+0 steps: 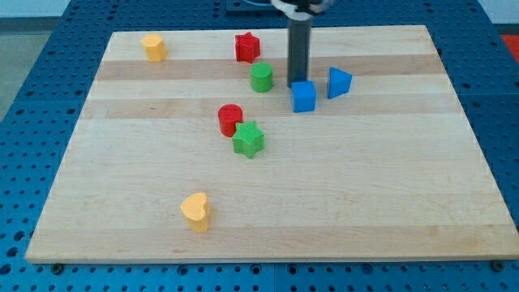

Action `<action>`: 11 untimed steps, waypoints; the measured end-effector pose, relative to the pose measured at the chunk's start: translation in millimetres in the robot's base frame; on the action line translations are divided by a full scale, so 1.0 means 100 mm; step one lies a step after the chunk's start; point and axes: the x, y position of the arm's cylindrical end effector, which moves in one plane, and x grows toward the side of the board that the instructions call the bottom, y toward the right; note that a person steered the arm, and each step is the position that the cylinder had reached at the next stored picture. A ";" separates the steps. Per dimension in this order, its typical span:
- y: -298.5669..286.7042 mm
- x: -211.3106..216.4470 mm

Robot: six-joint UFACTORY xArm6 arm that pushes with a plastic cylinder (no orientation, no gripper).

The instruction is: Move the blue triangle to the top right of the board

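No jaws are fitted to this arm — it ends in a straight dark rod, so no opening or hold can be reported. My tip (298, 86) is seen lowered to the wooden board (389, 203), in the upper middle of the view, just behind and touching or very nearly touching the top-left edge of the blue cube (304, 96); contact cannot be confirmed. The blue triangle (339, 82) is found just beside that cube, on the view's right of it and slightly higher, with a narrow gap between the two; it is placed right of centre in the upper part of the board, well apart from the top right corner. To the view's left of my tip a green cylinder (261, 77) is noted, and above that a red star (247, 46). Further down toward the centre a red cylinder (230, 119) is recorded with a green star (249, 139) touching or just beside it. Two yellow blocks are logged — one of unclear shape near the top left corner (153, 47), and a yellow heart (195, 211) near the bottom edge.
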 end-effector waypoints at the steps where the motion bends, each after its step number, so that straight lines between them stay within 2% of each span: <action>1: 0.58 0.03; 2: 0.90 0.06; 3: 1.03 0.31; 6: 1.24 -0.50; 7: 1.25 -0.73; 8: 1.21 -0.78; 10: 1.10 -0.76; 11: 0.69 -0.61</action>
